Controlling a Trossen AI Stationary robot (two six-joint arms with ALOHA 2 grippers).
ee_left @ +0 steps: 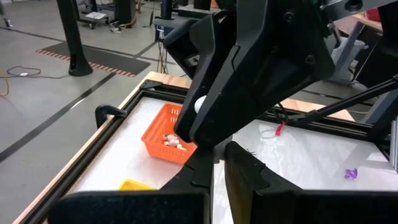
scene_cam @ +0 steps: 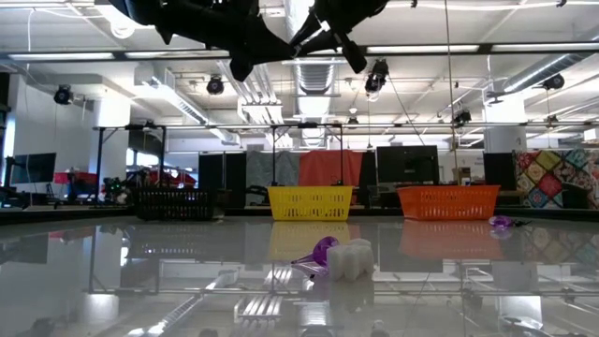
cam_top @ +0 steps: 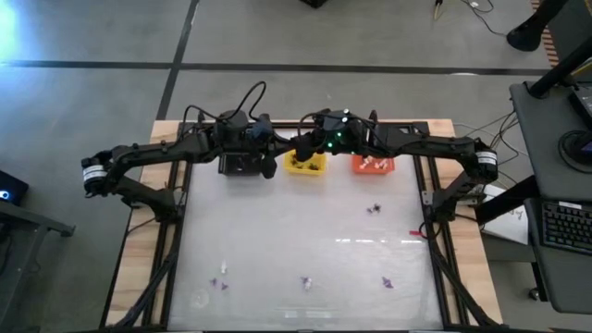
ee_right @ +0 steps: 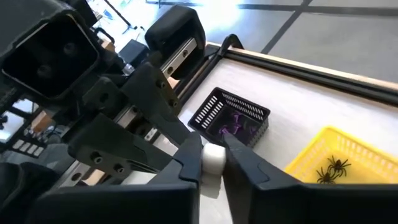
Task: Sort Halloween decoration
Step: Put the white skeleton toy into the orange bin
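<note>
- Right wrist view shows my right tool (ee_right: 213, 157) pinching one white trinket (ee_right: 214, 159) between its tips, up in the air.
- I think this trinket is very light and hard, a bit like a bead. It is smooth, so it could pop out. Holding it across the middle, as now, looks best to me.
- My left tool (ee_left: 221, 155) is pressed together and still holds the trinket too. It waits at the top middle of the high view, over the yellow basket.
- More trinkets (cam_top: 374, 209) lie on the bench (cam_top: 277, 231), some near the bottom of the high view.
- The right wrist view lets me see the white piece in the grip. It also shows purple bits in the black basket and black spiders (ee_right: 329, 169) in the yellow basket (ee_right: 348, 146).
- The left wrist view shows white bits inside the orange basket (ee_left: 163, 134). So I guess white goes there.
- High view shows all three baskets in a row at the top, but the held piece is hidden by the arms.
- Low view shows a purple and white pair (scene_cam: 337, 257) up close, in the middle.
</note>
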